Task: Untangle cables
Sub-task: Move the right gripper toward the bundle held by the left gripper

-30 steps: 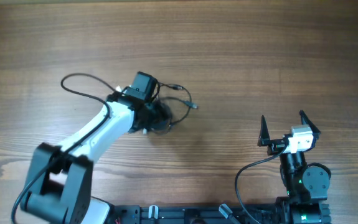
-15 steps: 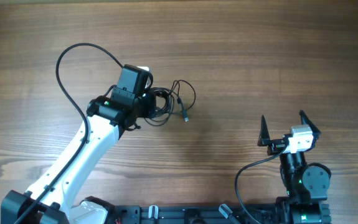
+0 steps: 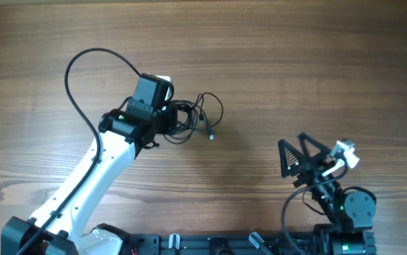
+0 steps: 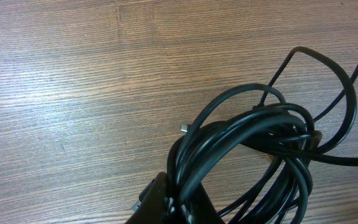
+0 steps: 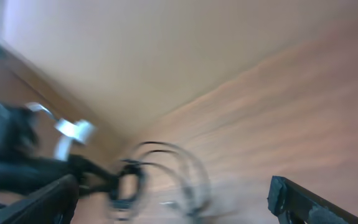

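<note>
Clearly little is undone yet: the cables [image 3: 189,119] sit bunched in one knot at nine o'clock from the table's [image 3: 295,57] middle. The left gripper [image 3: 169,117] is pinched shut on them, and the right gripper [image 3: 292,142], jaws spread and empty, hangs at four o'clock.

Cables [image 3: 182,119] held above table [image 3: 295,64], left of centre

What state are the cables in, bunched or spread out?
Bunched: the cables form one clump of overlapping loops, clamped in the left gripper.
</note>
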{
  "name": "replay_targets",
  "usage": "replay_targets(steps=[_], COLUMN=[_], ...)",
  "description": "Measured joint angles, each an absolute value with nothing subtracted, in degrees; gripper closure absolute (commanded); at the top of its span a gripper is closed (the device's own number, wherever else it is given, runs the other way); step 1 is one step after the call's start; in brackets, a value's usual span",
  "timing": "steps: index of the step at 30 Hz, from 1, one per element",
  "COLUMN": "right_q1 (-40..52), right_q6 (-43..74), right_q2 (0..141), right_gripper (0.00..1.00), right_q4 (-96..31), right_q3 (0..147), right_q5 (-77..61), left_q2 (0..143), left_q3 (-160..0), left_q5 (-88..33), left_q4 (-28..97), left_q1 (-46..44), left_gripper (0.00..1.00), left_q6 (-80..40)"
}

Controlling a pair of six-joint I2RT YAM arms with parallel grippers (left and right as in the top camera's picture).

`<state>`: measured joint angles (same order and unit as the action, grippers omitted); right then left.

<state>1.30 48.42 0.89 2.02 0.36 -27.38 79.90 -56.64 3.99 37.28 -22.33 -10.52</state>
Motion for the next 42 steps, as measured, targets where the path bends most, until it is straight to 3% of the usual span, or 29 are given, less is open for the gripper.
replay_targets(steps=[8, 15, 21, 27, 34, 36, 40, 42], right_q1=[1.3, 1.4, 9.3, 23.2, 27.2, 27.2, 27.2, 27.2], right_q6=[55.7, 55.0, 57.9, 68.0, 74.8, 75.7, 76.1, 76.1], right_q2=[4.4, 30.6, 53.5, 70.1, 78.6, 78.9, 78.9, 78.9], right_gripper=[0.00, 0.00, 0.00, 0.01, 0.46, 0.51, 0.51, 0.67], right_q4=[3.4, 4.4, 23.4, 41.9, 46.7, 47.1, 48.5, 48.6], right_q3=[1.7, 15.0, 21.3, 21.9, 21.9, 21.9, 21.9, 21.9], right_q5=[-28.8, -35.1, -46.9, -44.6, -34.8, -32.2, -28.5, -27.4], left_q2=[79.2, 69.9, 67.1, 67.1, 67.1, 67.1, 67.1, 67.1], left_q3=[-56.6, -56.6, -56.6, -56.6, -56.6, -56.6, -56.6, -56.6], left_q5=[1.5, -5.1, -6.8, -7.4, -7.9, -9.3, -12.5, -14.2], left_q4=[37.3, 36.7, 36.8, 37.3, 38.6, 39.2, 39.7, 39.8], left_q1=[-22.3, -22.3, -22.3, -22.3, -22.3, -22.3, -22.3, -22.3], left_gripper=[0.96, 0.96, 0.96, 0.96, 0.96, 0.96, 0.96, 0.96], left_q6=[-2.8, 2.8, 3.4, 3.4, 3.0, 2.7, 2.7, 2.7])
